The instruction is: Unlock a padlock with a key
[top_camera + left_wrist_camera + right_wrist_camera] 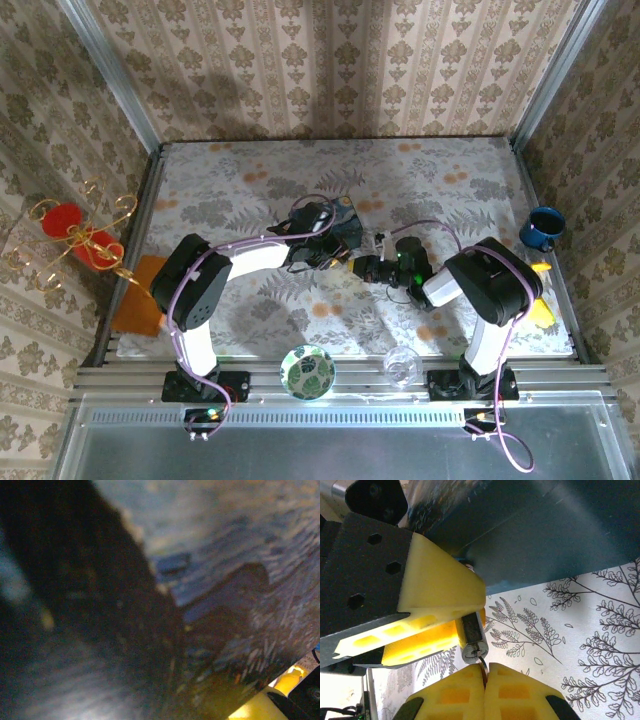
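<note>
The padlock (472, 639), a small dark-and-silver body, is clamped between the yellow fingers (437, 582) of my left gripper (468, 617), with its keyhole end facing the right wrist camera. My right gripper (485, 672) is shut on the key (484, 663), whose blade sits in the keyhole. In the top view the two grippers meet mid-table, left gripper (335, 258) facing right gripper (366, 268), just in front of the blue painted tin (346, 222). The left wrist view is blurred and shows the tin's surface (225, 555) up close. The shackle is hidden.
A blue mug (543, 228) stands at the table's right edge, with a yellow object (540, 312) nearer along that edge. A green patterned bowl (307, 371) and a clear glass (402, 365) sit near the front edge. An orange pad (140, 292) lies at the left.
</note>
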